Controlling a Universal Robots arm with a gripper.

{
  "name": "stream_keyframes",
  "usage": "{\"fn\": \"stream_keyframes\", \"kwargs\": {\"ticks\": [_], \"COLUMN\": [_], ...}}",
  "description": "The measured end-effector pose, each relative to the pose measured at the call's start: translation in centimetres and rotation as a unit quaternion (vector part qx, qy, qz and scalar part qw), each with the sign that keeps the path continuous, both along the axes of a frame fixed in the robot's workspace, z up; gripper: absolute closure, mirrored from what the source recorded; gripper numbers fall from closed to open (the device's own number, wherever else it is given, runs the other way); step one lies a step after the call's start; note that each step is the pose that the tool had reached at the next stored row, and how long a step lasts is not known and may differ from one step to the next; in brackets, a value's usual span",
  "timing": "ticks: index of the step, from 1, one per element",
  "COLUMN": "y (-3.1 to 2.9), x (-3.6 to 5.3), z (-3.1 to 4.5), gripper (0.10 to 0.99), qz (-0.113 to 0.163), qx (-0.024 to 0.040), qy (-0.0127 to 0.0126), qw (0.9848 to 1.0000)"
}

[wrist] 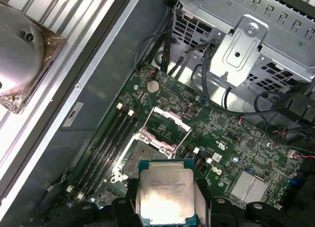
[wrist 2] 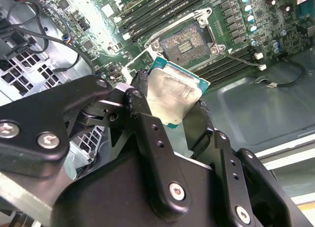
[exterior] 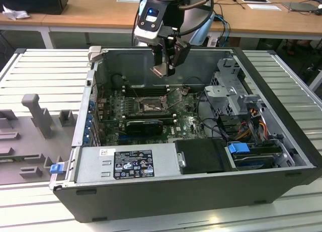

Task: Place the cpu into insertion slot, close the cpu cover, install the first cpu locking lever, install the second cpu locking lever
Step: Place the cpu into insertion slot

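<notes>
So, the big picture first. The open computer case (exterior: 201, 186) is lying on its side, and the green motherboard (exterior: 187, 122) sits flat at the bottom of it. My gripper (exterior: 166, 67) hangs over the case, well above the board and not touching anything in there.

The insertion slot (wrist 2: 186, 45) is below me with its dull metal centre bare, so nothing's seated yet. The cpu cover (wrist: 157, 140) looks flipped up off the socket, standing open just beside it in the first wrist view. A thin locking lever (wrist 2: 238, 59) is swung out to the side too, so as far as I can tell the way in is clear.

My jaws are pinching the cpu (wrist 2: 172, 96) by two opposite edges, silver lid facing the cameras in both wrist views. It's up in the air, well apart from the socket.

So I'd call this step one, with the chip carried but not placed. My read is that the drop-in is the fussy part. In the second wrist view the chip looks turned and tilted against the socket's square, so it would need squaring up and levelling. It would also need to go down gently and straight, not sliding across the contacts.
</notes>
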State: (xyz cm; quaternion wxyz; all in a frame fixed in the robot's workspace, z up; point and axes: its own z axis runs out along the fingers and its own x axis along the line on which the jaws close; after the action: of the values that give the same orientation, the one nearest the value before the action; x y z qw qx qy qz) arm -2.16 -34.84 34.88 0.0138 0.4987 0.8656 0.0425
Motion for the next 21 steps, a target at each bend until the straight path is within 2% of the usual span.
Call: {"fn": "stream_keyframes", "kwargs": {"ticks": [10, 21], "y": [0.00, 0.00], "x": [0.00, 0.00], "z": [-0.04, -0.05], "gripper": [0.557, 0.557], "qz": [-0.020, -0.051], "qx": [0.0000, 0.0000], "qy": [0.0000, 0.0000], "qw": [0.9998, 0.9987]}}
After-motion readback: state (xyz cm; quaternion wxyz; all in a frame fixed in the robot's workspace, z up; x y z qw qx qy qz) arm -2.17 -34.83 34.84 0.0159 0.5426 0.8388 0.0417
